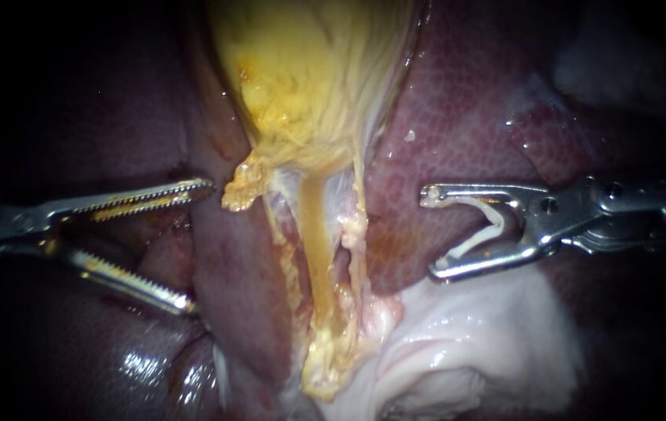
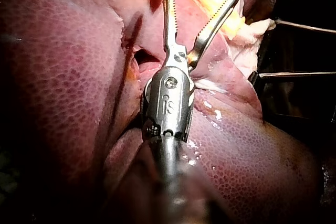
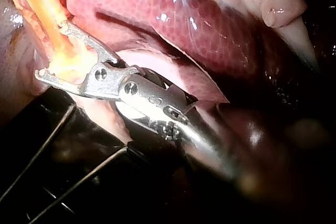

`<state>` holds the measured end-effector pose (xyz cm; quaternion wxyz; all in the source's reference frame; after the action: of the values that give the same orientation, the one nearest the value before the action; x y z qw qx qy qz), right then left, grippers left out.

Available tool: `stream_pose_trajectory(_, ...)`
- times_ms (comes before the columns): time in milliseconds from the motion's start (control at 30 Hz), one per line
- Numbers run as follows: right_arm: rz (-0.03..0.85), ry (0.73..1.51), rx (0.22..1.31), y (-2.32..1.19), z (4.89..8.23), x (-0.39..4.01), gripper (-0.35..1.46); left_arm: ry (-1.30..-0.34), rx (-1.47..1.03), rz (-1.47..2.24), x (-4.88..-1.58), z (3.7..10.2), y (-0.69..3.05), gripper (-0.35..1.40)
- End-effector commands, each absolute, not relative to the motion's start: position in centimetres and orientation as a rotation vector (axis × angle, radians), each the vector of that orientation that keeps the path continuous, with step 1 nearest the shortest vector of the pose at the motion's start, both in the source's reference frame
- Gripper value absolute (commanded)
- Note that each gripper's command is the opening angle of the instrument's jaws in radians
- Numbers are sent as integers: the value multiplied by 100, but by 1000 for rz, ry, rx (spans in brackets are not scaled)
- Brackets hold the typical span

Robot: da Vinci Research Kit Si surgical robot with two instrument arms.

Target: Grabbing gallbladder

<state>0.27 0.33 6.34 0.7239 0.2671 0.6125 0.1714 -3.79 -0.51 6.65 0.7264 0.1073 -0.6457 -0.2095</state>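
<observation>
This one's the approach stage of the grab, and nothing is caught yet. The gallbladder sits top-centre in the endoscope view, a yellowish sac bedded between lobes of the liver. Its long axis runs straight up and down there. The fat body is at the top, narrowing downward into a thin yellow strand that points at the pale tissue at the bottom.

The left instrument comes in from the left with its toothed pincer spread wide, holding nothing. The upper tip sits just beside the ragged yellow flap at the sac's lower edge, apart from it as far as that view shows. The lower tip lies over a dark liver fold. The left wrist view agrees: pincer open, yellow tissue just ahead of the tips.

The right instrument sits on the other side over the liver, not touching the sac. Its pincer stands wide but has a white clip seated against both halves, so it's pinching the clip, not tissue.

Going by that, the left one looks like the grabber. The next move probably calls for easing it forward past the fold until the sac's wall lies between both toothed halves, then closing. Coming in sideways, it'd bite across the sac's axis. The risk is catching liver instead.
</observation>
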Motion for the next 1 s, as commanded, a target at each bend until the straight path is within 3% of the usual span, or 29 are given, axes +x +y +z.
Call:
stream_pose_trajectory(33, 379, 1352, 590, 33, 633, 27, 60, -1423, 235, -463, -379, 665, -51, 84)
stream_pose_trajectory(267, 379, 1352, 589, 34, 633, 28, 60, -1391, 221, -554, -383, 669, -47, 76)
stream_pose_trajectory(600, 380, 1352, 589, 34, 633, 29, 60, -1352, 239, -735, -398, 698, -28, 49)
stream_pose_trajectory(767, 380, 1352, 589, 34, 633, 29, 60, -1333, 253, -765, -406, 708, -21, 19)
stream_pose_trajectory(900, 380, 1352, 589, 34, 633, 29, 60, -1308, 268, -776, -404, 717, -17, -33)
stream_pose_trajectory(1000, 380, 1353, 589, 34, 633, 29, 60, -1285, 274, -785, -397, 722, -16, -35)
